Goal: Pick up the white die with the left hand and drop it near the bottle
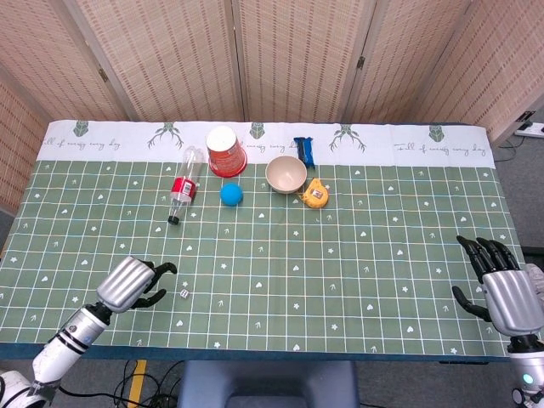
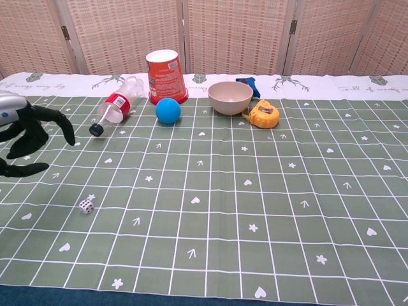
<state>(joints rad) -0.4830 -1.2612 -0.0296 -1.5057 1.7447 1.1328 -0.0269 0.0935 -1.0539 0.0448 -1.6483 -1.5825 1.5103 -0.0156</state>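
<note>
Left robot hand [image 1: 129, 283] beside white die [image 1: 184, 293]

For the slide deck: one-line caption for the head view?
Open left hand beside small white die; clear plastic bottle lying far across green checked tablecloth.

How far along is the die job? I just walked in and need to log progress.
Nothing is finished yet: the white die lies untouched on the tablecloth, far from the bottle. In hand: the left hand, fingers apart and empty, hovers just left of the die. Left to do: grasp, carry, and drop it near the bottle.
</note>
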